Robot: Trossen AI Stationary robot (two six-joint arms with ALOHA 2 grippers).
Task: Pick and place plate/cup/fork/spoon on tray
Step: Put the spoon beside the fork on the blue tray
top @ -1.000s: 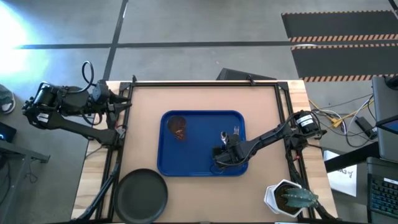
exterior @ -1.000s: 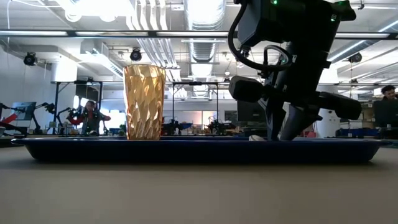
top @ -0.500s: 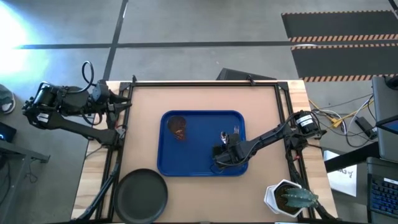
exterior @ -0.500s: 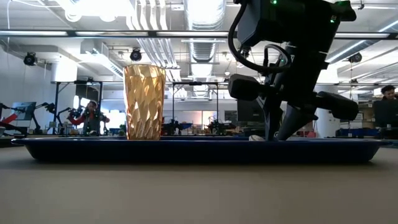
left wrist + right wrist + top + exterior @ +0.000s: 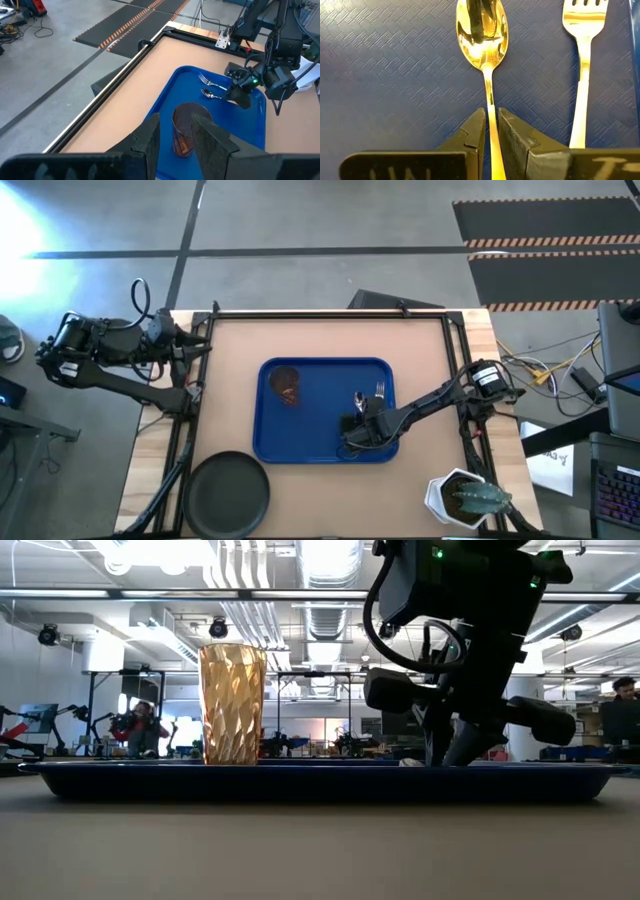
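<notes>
The blue tray [image 5: 320, 442] lies mid-table. On it the amber cup [image 5: 285, 383] stands upright at the far left, also in the low view [image 5: 232, 705]. The spoon [image 5: 482, 35] and the silver fork [image 5: 582, 60] lie side by side on the tray's right part [image 5: 368, 393]. The black plate [image 5: 228, 493] rests flat on the table by the near left edge. My right gripper [image 5: 491, 125] is low over the tray, slightly open around the spoon's handle. My left gripper [image 5: 172, 135] is open and empty, held back at the table's far left [image 5: 195, 345]. My right gripper has the spoon's thin handle [image 5: 490, 107] between its two fingers [image 5: 474, 135], a little behind the bowl. The fingers lie along the handle and slant down from the tray's near side. The spoon lies flat on the tray, bowl toward the far edge; the handle's rear is hidden under the gripper.
A white hexagonal pot with a plant [image 5: 462, 498] stands at the table's near right corner. A black frame rail [image 5: 330, 312] runs along the table's far edge and sides. Cables and equipment sit off the right edge.
</notes>
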